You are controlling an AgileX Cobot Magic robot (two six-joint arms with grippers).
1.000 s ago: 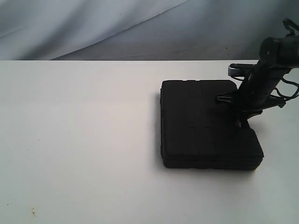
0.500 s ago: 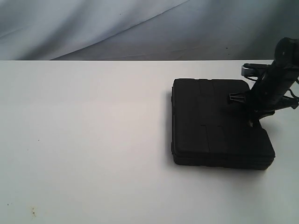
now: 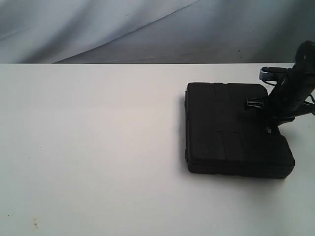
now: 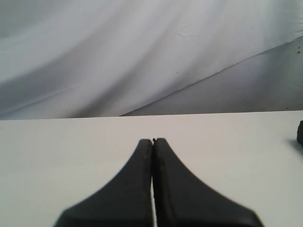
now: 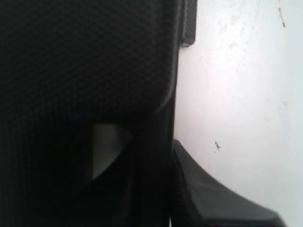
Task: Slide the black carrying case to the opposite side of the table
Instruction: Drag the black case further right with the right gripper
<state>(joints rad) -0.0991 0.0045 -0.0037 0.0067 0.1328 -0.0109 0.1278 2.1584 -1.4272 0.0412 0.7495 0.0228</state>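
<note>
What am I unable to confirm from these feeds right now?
Right claw hold on the matte black rectangular carrying case: exterior view, right arm covers the contact; right wrist view too close and dark.
White table right edge: cut off by the exterior frame.
Left arm: outside exterior view; only the shut left claw shows.

The exterior camera looks slightly down over the table [image 3: 98,147]. The left wrist camera faces ahead, past the left gripper [image 4: 152,142]. The right one sits very near the black case [image 5: 71,61], which the exterior view shares.

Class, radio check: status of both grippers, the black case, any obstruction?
Left gripper shut, empty. Right gripper at right edge of black case, grip unclear. No obstruction seen on table.
</note>
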